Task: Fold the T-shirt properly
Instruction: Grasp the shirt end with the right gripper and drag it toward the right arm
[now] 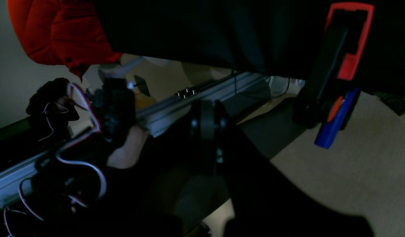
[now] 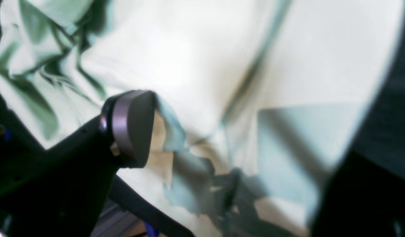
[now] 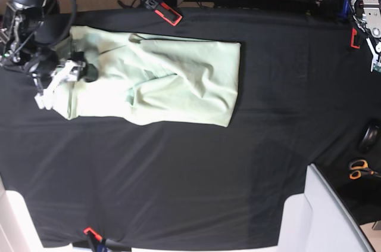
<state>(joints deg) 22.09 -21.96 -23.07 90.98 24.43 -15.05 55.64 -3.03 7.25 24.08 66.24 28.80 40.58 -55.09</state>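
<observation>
One arm does the work: the right gripper (image 3: 59,79) sits at the left end of the T-shirt (image 3: 161,79), jaws apart, one finger (image 2: 133,128) against bunched cloth, nothing pinched yet. The shirt lies partly folded on the black tablecloth (image 3: 196,180), toward its far left corner. A good fold likely needs both layers of that wrinkled end caught near the edge, then carried flat across. The left gripper (image 3: 374,46) is parked at the far right edge, jaws together.

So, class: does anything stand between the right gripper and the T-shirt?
Nothing visible does. The right gripper is already at the left end of the T-shirt, jaws open, one fingertip against the cloth.
</observation>
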